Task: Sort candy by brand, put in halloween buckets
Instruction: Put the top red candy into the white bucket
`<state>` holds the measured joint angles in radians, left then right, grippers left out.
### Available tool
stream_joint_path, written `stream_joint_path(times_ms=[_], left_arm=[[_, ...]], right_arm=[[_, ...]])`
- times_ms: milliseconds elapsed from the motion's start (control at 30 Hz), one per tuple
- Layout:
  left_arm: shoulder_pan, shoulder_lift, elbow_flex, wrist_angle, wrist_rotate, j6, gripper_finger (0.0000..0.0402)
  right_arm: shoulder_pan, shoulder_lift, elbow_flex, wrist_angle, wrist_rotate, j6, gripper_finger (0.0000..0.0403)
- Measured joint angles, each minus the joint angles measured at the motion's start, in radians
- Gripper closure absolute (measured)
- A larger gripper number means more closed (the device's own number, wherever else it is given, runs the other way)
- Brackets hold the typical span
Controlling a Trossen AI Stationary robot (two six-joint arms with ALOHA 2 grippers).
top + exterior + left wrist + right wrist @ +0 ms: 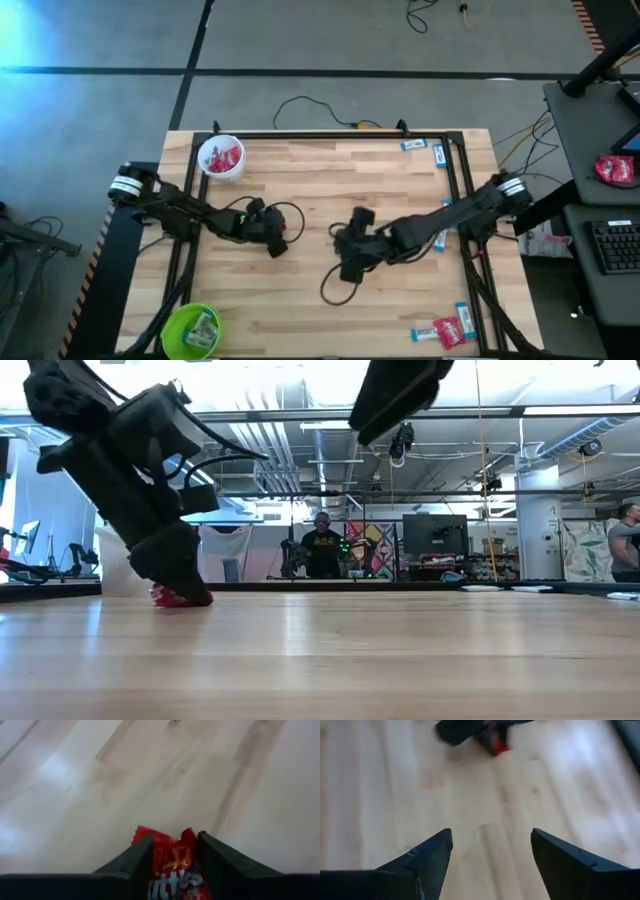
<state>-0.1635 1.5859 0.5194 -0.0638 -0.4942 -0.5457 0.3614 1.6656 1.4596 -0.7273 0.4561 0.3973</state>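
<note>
A red candy (172, 865) with white lettering lies on the wooden table (330, 190) left of centre, between the fingers of my left gripper (281, 238), which is low on the table and shut on it. In the low view the candy (182, 597) shows under that gripper. My right gripper (492, 855) hangs open above the table's middle with nothing between its fingers. The white bucket (221, 158) at the far left holds red candy. The lime green bucket (193, 330) at the near left holds light blue and white candy. My left gripper pinches the red candy by its two long sides (159, 851) between its two fingers. The fingers slant down from the table's left and lie along the candy. The candy's crimped end (162, 835) sticks out past the fingertips, and it rests on the table.
Light blue candies (425, 149) lie at the far right corner, another (442, 238) beside the right arm. A red candy (447, 331) and light blue candies (463, 318) lie at the near right. A black frame (330, 133) rims the table.
</note>
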Motion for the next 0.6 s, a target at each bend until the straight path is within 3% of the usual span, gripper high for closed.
stream_joint_path(times_ms=[233, 600], left_arm=[[0.090, -0.031, 0.181, -0.443, -0.066, -0.099, 0.0388], [0.339, -0.286, 0.434, -0.925, -0.364, -0.088, 0.0397]], right_arm=[[0.005, -0.138, -0.115, 0.009, 0.061, 0.070, 0.0165], [0.031, -0.180, -0.301, 0.092, 0.068, 0.189, 0.0184]])
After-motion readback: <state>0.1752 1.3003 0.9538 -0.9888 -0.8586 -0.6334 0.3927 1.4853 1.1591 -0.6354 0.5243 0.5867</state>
